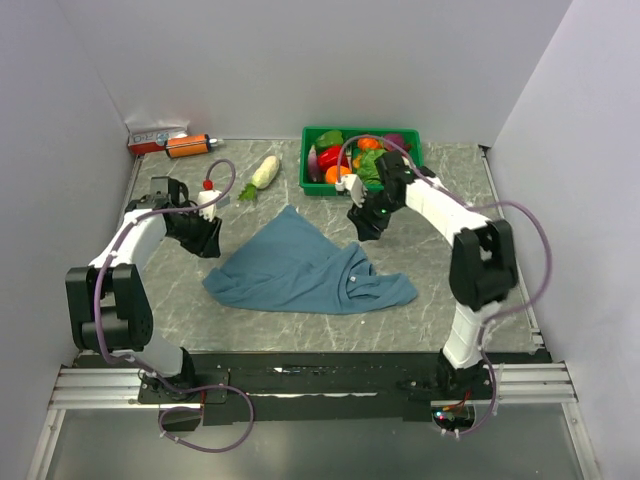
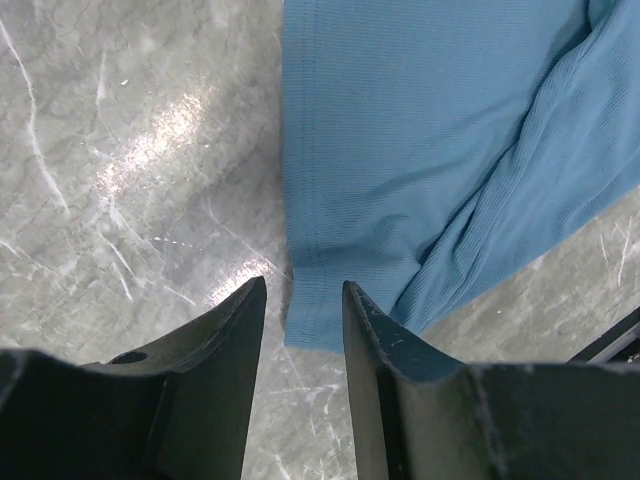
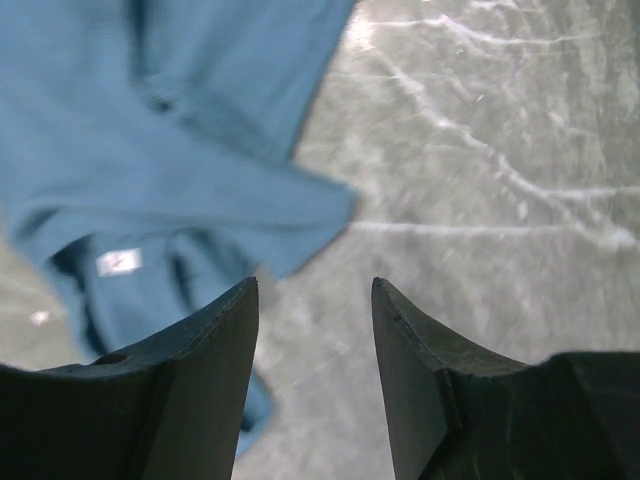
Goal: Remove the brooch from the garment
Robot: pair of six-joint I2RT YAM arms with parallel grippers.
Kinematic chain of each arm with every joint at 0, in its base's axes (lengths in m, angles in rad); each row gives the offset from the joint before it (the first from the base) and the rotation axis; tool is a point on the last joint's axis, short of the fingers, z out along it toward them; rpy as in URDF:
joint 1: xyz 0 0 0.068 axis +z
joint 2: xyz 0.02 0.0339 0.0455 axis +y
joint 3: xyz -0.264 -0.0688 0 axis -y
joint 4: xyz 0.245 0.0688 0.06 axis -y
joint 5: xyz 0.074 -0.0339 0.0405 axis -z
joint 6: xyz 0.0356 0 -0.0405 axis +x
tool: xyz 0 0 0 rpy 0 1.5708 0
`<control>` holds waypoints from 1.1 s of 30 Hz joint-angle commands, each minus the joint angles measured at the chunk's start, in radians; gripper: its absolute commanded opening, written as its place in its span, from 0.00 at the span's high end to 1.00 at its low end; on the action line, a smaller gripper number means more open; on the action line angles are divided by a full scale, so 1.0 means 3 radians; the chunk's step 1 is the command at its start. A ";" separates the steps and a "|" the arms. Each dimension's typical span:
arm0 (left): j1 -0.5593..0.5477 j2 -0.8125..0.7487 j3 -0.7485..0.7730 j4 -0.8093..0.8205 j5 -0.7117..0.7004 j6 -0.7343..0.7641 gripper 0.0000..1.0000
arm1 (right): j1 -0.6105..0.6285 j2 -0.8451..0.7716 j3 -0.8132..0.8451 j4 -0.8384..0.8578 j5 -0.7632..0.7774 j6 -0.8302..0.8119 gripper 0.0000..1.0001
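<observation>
The teal-blue garment [image 1: 300,270] lies crumpled in the middle of the marble table. Its small white neck label [image 3: 118,262] shows in the right wrist view. I cannot make out the brooch in any view. My left gripper [image 1: 208,240] is open and empty, just off the garment's left corner. In the left wrist view the cloth's hem corner [image 2: 320,310] lies just beyond the gap between the fingertips. My right gripper [image 1: 362,225] is open and empty, above the garment's far right edge. Through its jaws I see cloth [image 3: 180,150] at left and bare table at right.
A green crate [image 1: 412,138] of vegetables stands at the back, close behind my right arm. A white radish [image 1: 264,172], an orange bottle [image 1: 188,146] and a red-and-white box [image 1: 155,137] lie at the back left.
</observation>
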 commanded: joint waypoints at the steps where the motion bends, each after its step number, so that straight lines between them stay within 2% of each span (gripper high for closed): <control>1: 0.0008 -0.0064 0.0008 0.0034 0.0005 0.0021 0.58 | -0.0001 0.0350 0.0468 -0.0165 -0.0006 0.0041 0.44; 9: 0.0008 -0.0279 -0.0202 0.0050 -0.0169 0.0041 0.57 | 0.0080 0.0718 0.0560 -0.0282 0.0045 0.0016 0.43; 18: 0.0013 -0.0162 -0.0248 0.0111 -0.0333 -0.0092 0.57 | 0.0203 0.1020 0.0565 -0.0354 0.0301 -0.0031 0.46; 19: 0.0018 -0.0141 -0.0253 0.0091 -0.0353 -0.0097 0.57 | 0.0198 0.1030 0.0565 -0.0323 0.0321 -0.0005 0.52; 21: 0.0018 -0.0115 -0.0279 0.0060 -0.0379 -0.0102 0.57 | 0.0198 0.1005 0.0545 -0.0206 0.0372 0.0010 0.58; 24: 0.0029 -0.0166 -0.0360 0.0111 -0.0430 -0.0097 0.56 | 0.0193 0.0887 0.0448 -0.0073 0.0433 0.0026 0.79; 25: 0.0029 -0.0177 -0.0371 0.0121 -0.0440 -0.0087 0.56 | 0.0183 0.0801 0.0417 -0.0007 0.0439 0.0016 0.92; 26: 0.0034 -0.0177 -0.0376 0.0116 -0.0461 -0.0087 0.56 | 0.0183 0.0734 0.0371 0.0029 0.0449 0.0026 0.98; 30: 0.0064 -0.0166 -0.0325 0.0060 -0.0486 -0.0066 0.56 | 0.0127 0.0254 0.0294 0.0162 0.0358 0.0143 1.00; 33: 0.0090 -0.0192 -0.0340 0.0055 -0.0446 -0.0005 0.56 | 0.0075 -0.0323 0.0187 0.0311 0.0224 0.0266 1.00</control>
